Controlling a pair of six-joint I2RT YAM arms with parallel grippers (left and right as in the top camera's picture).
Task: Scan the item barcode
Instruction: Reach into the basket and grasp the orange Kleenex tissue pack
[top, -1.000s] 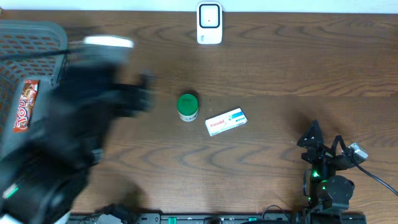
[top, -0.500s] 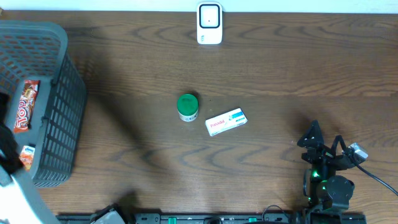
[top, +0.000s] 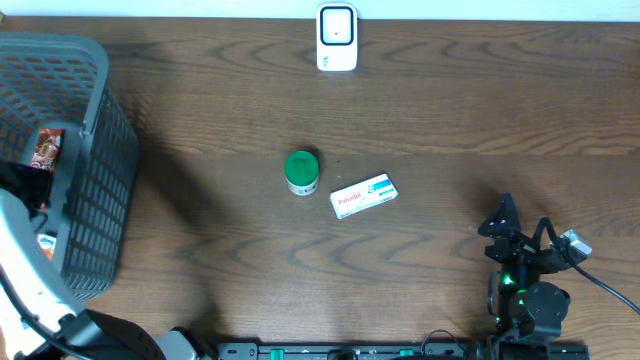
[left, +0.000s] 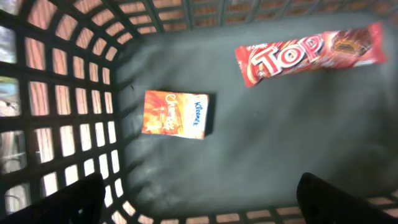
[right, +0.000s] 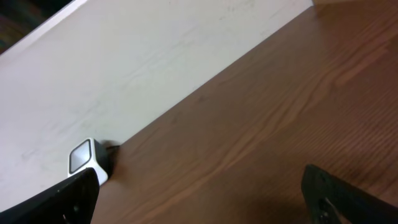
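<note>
While the left gripper (left: 199, 190) and right gripper (right: 199, 186) gape empty, the grey plastic mesh basket (left: 74, 93) holds one red TOP-wrapped bar (left: 309, 53), lengthwise along one wall, and one orange tissue pack (left: 175, 114).

White barcode scanner (top: 337, 37) upright, far edge of table (top: 480, 110). Green-lidded jar (top: 302, 171) mid-table, Panadol box (top: 364, 195) flat just to its rt. TOP bar (left: 309, 52) & Kleenex pack (left: 175, 114) flat in basket (left: 62, 124).

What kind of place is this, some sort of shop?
Probably a mock shop checkout on a wooden table: a white barcode scanner stands at the far edge, a grey shopping basket holds a TOP chocolate bar, and a medicine box lies loose.
</note>
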